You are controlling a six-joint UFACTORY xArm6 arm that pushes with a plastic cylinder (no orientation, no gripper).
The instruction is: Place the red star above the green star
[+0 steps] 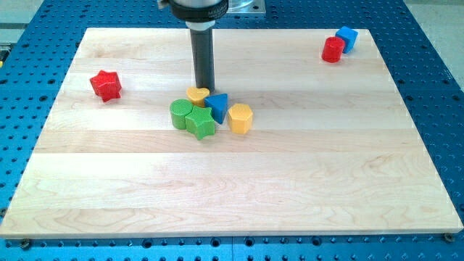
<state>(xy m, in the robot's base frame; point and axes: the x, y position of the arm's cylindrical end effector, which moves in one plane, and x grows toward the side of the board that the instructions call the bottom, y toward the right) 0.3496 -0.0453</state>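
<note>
The red star (106,85) lies near the board's left edge, in the upper left of the view. The green star (201,123) sits near the middle, in a tight cluster with a green round block (180,114) at its left, a yellow heart-like block (197,94) above it, a blue triangle (217,107) at its upper right and a yellow hexagon (240,118) at its right. My tip (204,87) stands just above the yellow heart-like block, at the top of the cluster, far to the right of the red star.
A red cylinder (333,49) and a blue cube (347,38) sit together at the board's top right corner. The wooden board (232,196) lies on a blue perforated table. The arm's mount shows at the view's top centre.
</note>
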